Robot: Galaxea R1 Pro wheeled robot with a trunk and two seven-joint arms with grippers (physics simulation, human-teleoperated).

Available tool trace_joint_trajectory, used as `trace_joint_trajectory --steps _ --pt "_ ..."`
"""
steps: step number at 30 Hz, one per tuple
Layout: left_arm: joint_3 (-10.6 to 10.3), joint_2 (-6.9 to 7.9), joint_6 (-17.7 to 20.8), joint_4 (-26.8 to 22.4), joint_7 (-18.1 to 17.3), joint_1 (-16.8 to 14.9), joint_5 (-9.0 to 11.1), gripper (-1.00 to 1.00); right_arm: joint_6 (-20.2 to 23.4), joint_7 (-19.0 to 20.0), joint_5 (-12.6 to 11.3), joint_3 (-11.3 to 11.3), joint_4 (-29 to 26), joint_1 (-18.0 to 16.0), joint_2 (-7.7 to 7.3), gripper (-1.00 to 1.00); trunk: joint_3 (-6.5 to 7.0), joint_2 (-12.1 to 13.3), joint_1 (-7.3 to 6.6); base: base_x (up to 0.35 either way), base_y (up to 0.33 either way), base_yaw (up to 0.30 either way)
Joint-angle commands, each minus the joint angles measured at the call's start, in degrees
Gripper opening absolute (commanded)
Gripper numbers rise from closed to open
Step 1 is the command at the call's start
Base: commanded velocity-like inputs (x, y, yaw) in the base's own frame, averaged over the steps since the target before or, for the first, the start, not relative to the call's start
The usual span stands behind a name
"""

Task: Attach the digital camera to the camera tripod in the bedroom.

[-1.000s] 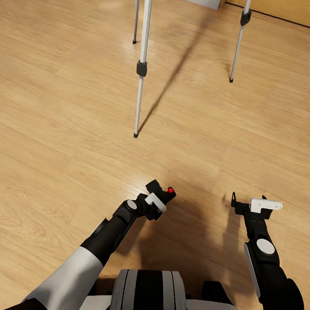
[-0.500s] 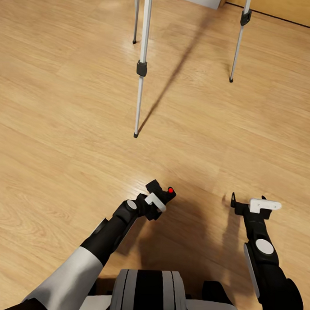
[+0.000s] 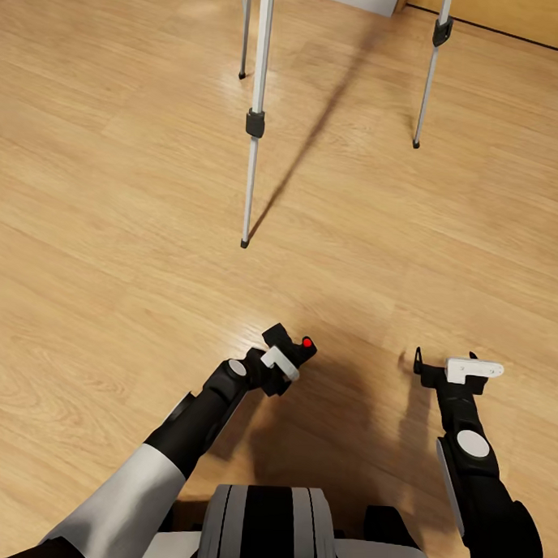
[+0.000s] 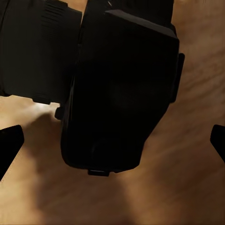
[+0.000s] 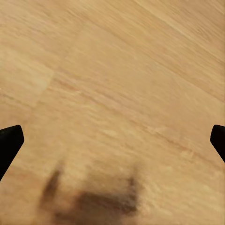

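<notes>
The digital camera (image 3: 305, 347), black with a red button on top, sits in my left gripper (image 3: 290, 354), which is shut on it low over the floor. In the left wrist view the camera's dark body (image 4: 122, 89) spans the space between the fingertips (image 4: 9, 145). My right gripper (image 3: 446, 361) hangs open with nothing in it, to the right of the left one; bare floor shows between its fingertips (image 5: 9, 140). Ahead stand the camera tripod's silver legs: the nearest (image 3: 252, 148), one at the right (image 3: 430, 74) and one behind (image 3: 244, 34). The tripod's head is out of view.
Light wood floor (image 3: 111, 223) spreads all around. A wooden skirting or door edge (image 3: 517, 21) runs along the far right, and a pale grey object (image 3: 356, 0) sits at the top behind the tripod legs.
My right gripper has drifted slightly left and toward my body. The left gripper, the camera and the tripod legs stay where they were.
</notes>
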Motion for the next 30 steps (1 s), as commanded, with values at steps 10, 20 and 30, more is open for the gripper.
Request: trace_joint_trajectory --steps 10,20,30 --pt "0.0 -0.01 0.1 -1.0 -0.5 0.0 -0.6 1.00 0.4 -0.2 0.6 0.0 0.0 0.0 -0.01 1.00 -0.03 0.0 -0.01 0.000 0.000 0.000" --pt "0.0 -0.01 0.2 -1.2 -0.5 0.0 -0.5 1.00 0.3 -0.2 0.6 0.0 -0.1 0.0 -0.01 1.00 -0.03 -0.1 0.23 0.000 0.000 0.000" --pt "0.0 -0.01 0.3 -1.1 -0.4 0.0 -0.6 1.00 0.3 -0.2 0.6 -0.1 -0.1 0.0 -0.01 1.00 -0.03 -0.2 0.30 0.000 0.000 0.000"
